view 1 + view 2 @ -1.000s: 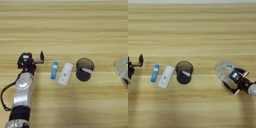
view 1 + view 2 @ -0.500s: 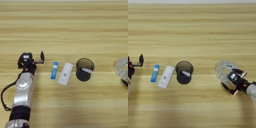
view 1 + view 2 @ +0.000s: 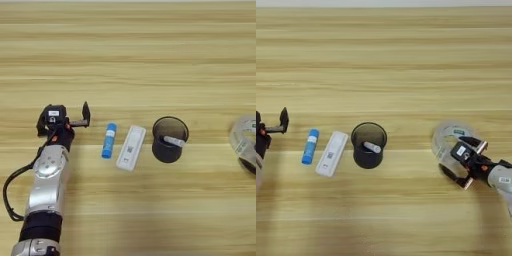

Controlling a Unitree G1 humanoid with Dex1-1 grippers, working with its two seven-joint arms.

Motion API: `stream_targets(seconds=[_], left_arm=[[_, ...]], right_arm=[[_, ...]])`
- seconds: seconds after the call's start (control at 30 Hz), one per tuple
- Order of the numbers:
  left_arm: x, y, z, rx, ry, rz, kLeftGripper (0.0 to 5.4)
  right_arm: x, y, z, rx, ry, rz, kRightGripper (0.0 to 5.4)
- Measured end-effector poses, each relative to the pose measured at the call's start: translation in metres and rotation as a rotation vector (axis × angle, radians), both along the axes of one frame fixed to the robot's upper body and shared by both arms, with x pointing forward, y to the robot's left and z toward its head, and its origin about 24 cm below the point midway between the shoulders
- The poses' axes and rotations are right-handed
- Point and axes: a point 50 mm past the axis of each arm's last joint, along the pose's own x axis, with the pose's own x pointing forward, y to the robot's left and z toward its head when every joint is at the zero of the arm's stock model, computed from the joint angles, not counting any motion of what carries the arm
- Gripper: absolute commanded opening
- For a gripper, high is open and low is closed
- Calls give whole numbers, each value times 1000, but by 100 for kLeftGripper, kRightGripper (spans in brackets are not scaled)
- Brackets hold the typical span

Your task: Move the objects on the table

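- Wood bench (image 3: 130, 60): your tube (image 3: 109, 140) and cassette (image 3: 131, 147) lie side by side, untouched, left of the cup (image 3: 169, 139).
- Left tool (image 3: 64, 119) waits open beside the tube.
- Right tool (image 3: 462, 162), open, has edged in by the clear roll (image 3: 448, 139).

- The blue tube (image 3: 109, 140) with a lighter blue cap lies flat on the table (image 3: 130, 60), almost upright in the picture.
- The white flat cassette (image 3: 131, 147) with a dark code mark lies just beside it, slightly tilted, not touching.

tube (image 3: 109, 140) left of cassette (image 3: 131, 147), cup (image 3: 169, 139) right
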Motion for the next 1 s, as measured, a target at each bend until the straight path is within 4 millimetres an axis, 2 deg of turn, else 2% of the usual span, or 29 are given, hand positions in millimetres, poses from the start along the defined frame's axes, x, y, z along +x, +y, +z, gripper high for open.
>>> stream_targets(seconds=[0.47,1.0], left_arm=[[0,0,0,0,0,3,540],[0,-1,0,0,1,1,540]], right_arm=[[-2,-1,-7,-7,30,-5,320],[1,3,-3,20,7,4,195]])
